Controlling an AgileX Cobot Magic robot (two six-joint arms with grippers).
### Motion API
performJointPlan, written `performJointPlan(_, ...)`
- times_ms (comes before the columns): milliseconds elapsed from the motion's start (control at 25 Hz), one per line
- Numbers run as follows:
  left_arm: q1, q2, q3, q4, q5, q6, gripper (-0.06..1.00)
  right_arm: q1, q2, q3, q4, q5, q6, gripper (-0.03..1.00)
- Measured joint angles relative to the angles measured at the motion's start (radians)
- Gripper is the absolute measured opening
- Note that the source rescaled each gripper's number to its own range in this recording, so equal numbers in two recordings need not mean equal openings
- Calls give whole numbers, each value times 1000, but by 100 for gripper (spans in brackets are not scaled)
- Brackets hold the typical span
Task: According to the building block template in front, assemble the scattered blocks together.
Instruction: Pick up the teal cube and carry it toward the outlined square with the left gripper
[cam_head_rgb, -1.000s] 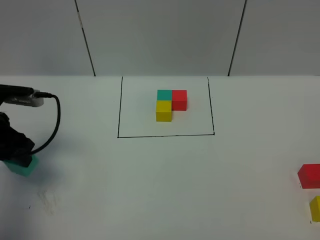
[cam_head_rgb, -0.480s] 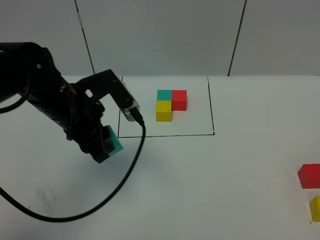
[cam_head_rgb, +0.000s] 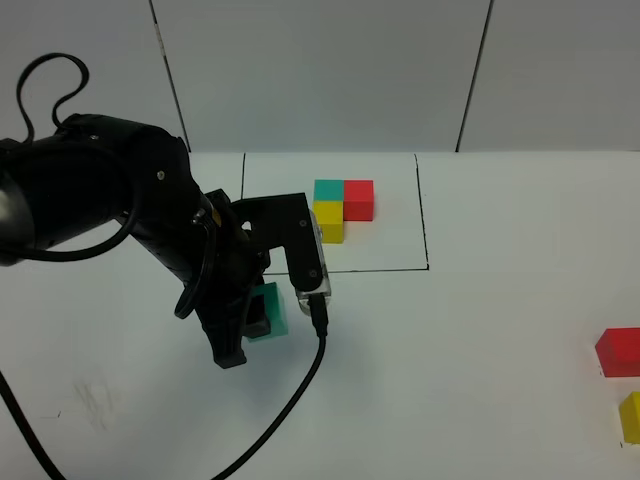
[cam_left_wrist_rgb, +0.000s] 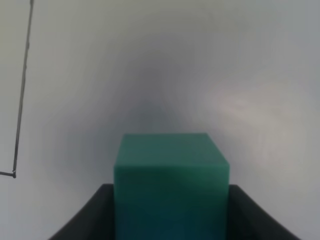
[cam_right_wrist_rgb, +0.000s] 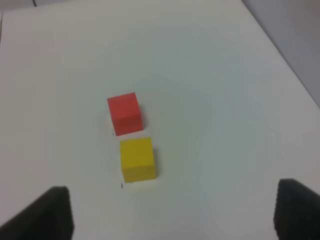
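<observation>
Left jaws carry the small matte teal cube (cam_head_rgb: 272, 310) over the white worktop (cam_head_rgb: 480, 400), seven o'clock of the black-framed cube template (cam_head_rgb: 335, 207), for copying; right jaws stand wide.

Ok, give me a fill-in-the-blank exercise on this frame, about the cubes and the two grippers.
1. The carried cube in the left gripper is ____.
2. The right gripper is ____ and holds nothing.
3. In the framed template, the cube nearest the camera is ____.
4. The loose yellow cube lies beside a loose ____ one.
Missing words: teal; open; yellow; red.
</observation>
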Motion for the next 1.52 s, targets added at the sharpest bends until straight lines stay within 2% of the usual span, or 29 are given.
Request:
performJointPlan(240,0,68,0,24,-2,98,0,0,0,0,0,0,0,66)
performJointPlan(400,-9,104,0,25,-41,148,0,0,0,0,0,0,0,66)
performJointPlan(560,-30,140,0,26,-107,158,0,0,0,0,0,0,0,66)
performJointPlan(800,-39,222,-83,16,-108,174,0,0,0,0,0,0,0,66)
performJointPlan(1040,-39,330,-236,-29,-21,175,0,0,0,0,0,-1,0,66)
performJointPlan(1240,-39,411,-343,-36,73,176,0,0,0,0,0,-1,0,66)
performJointPlan(1520,-39,459,-379,-36,128,176,0,0,0,0,0,-1,0,66)
